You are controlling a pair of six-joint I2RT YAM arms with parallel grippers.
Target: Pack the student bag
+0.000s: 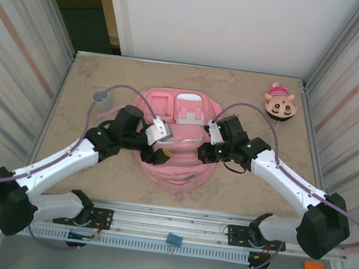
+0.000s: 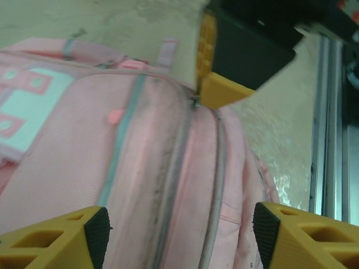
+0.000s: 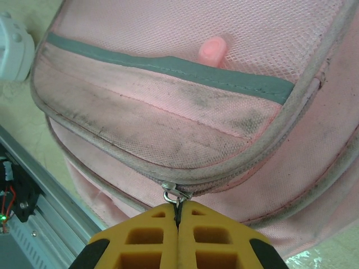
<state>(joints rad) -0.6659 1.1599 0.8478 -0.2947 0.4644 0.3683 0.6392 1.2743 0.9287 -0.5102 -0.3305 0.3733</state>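
Two tools at the pink backpack [image 1: 178,166], which lies flat mid-tabletop [image 1: 239,89]. Left tool [image 2: 180,224] is spread wide with nothing held, hovering over the bag's 8 o'clock side, fingers either side of the zipper seams. Right tool [image 3: 178,216] is fully closed, pinching the metal zipper pull [image 3: 173,195] just right of the bag's middle. Cartoon plush [image 1: 280,103] is at 2 o'clock, grey cup [image 1: 101,99] at 10 o'clock.

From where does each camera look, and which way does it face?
Top external: above and behind the bases, looking down on the student bag; left arm, right arm show.
Left wrist: faces across the bag toward the right gripper; open left gripper shows.
Right wrist: close on the zipper pull, pinched by the right gripper.
Both wrist views share that pinch.
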